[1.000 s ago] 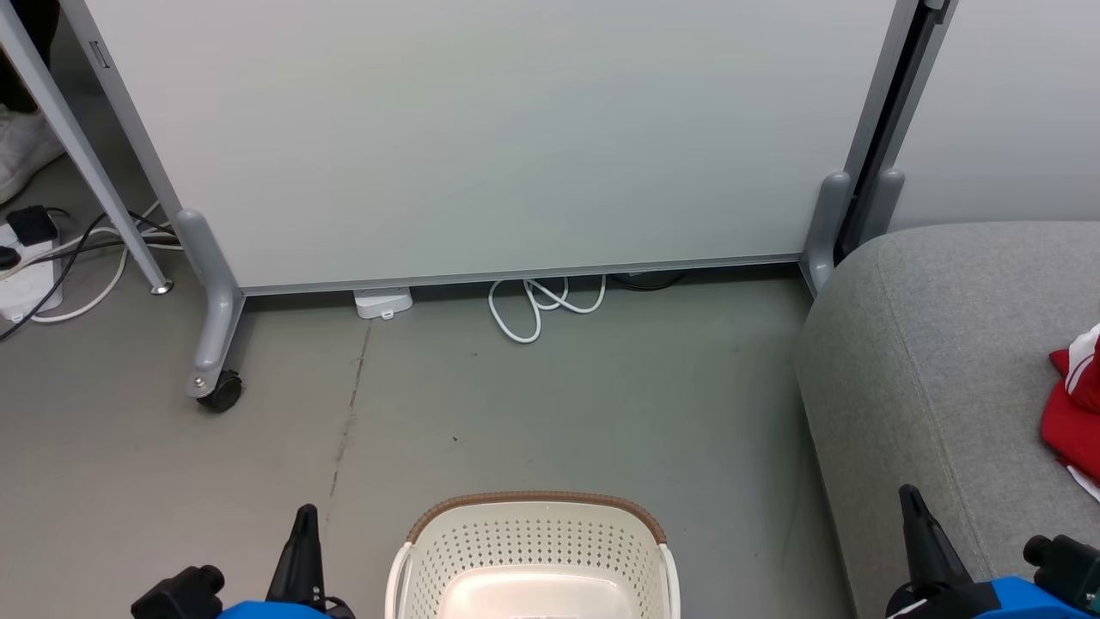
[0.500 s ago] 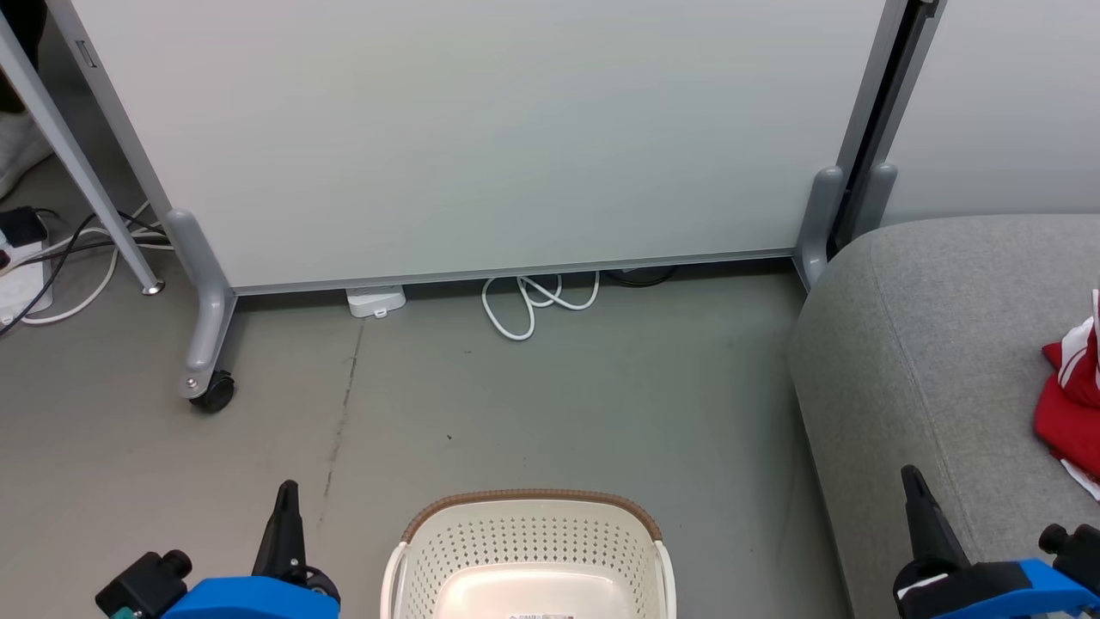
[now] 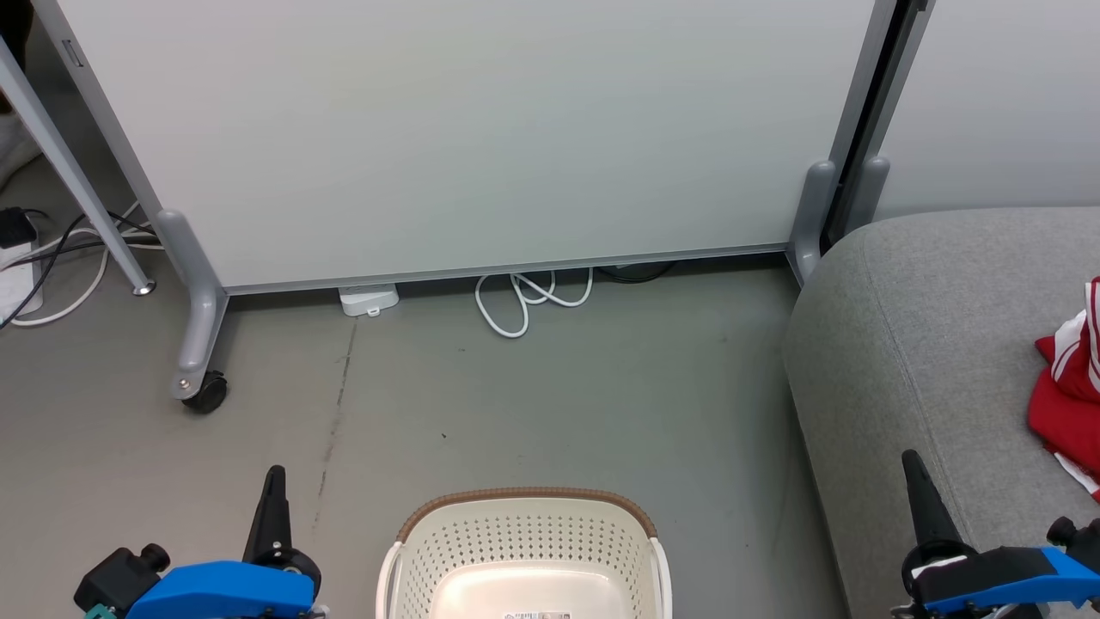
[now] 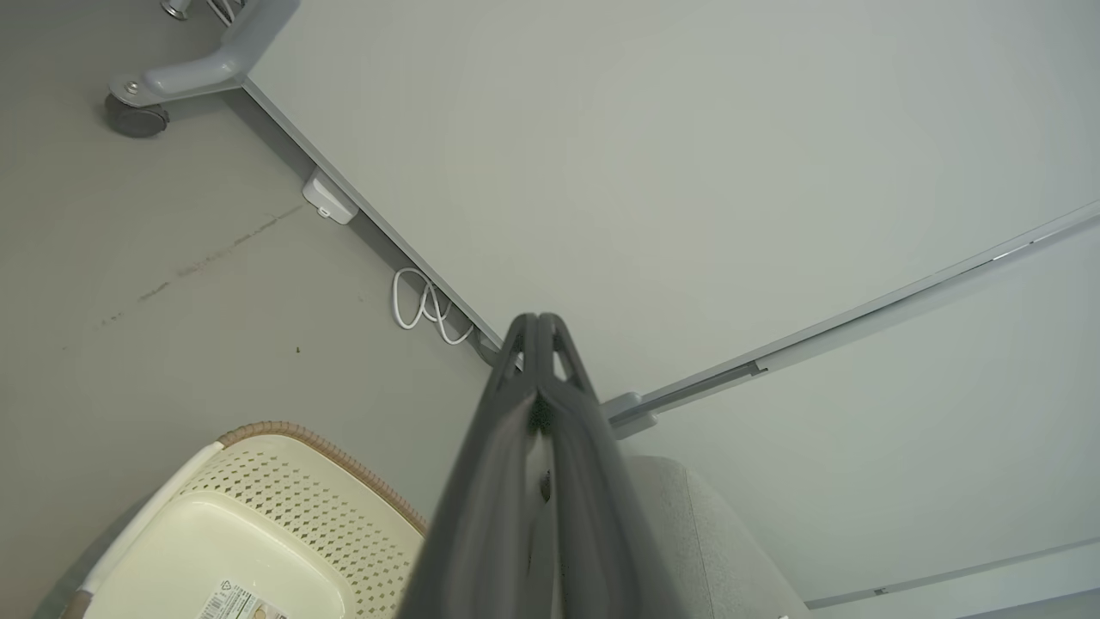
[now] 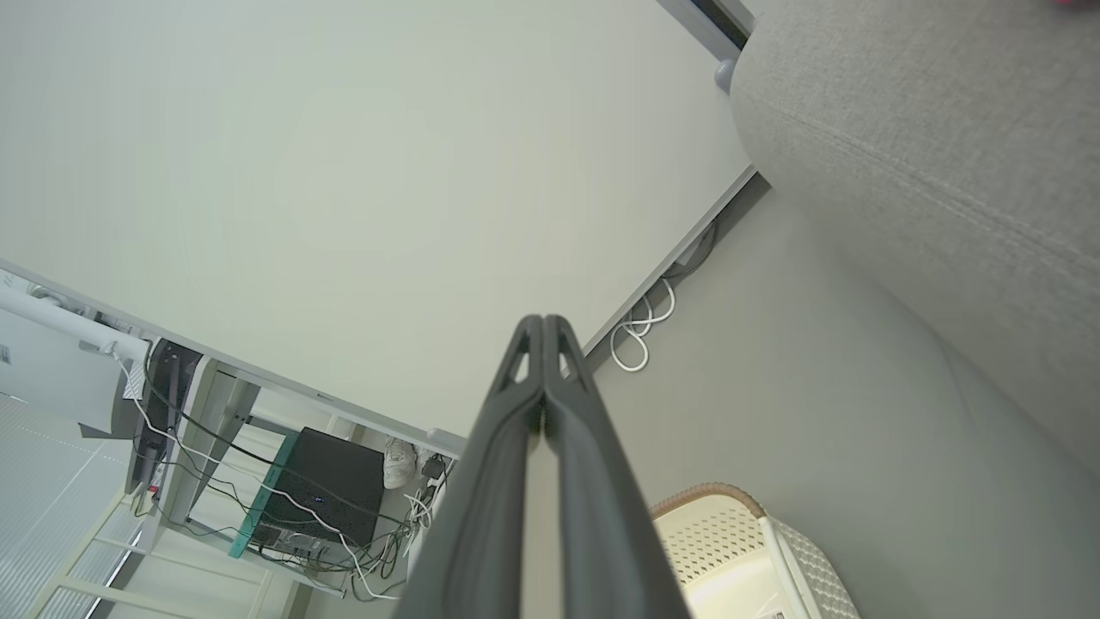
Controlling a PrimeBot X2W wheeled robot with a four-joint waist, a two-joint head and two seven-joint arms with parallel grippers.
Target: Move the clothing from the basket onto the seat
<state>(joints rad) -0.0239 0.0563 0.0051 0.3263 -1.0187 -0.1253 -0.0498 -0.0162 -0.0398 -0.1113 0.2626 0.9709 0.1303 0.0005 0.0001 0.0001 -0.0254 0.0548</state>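
Well, red clothing (image 3: pixel 1066 404) with white stripes lies on the grey seat (image 3: pixel 928 344) at far right, well apart from the cream basket (image 3: pixel 524 496) on the floor (image 3: pixel 559 404). The left gripper (image 3: pixel 275 486) and right gripper (image 3: pixel 913 468) flank the basket, each with fingers pressed together, holding nothing.

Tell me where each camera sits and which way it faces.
Head view: on the head, facing forward and down at basket, seat with clothing, panel; left gripper and right gripper at bottom corners, shut.
Left wrist view: on the left wrist, facing the panel along its closed fingers.
Right wrist view: on the right wrist, facing the panel along closed fingers.
Shared: both wrist views show the basket and white cable.
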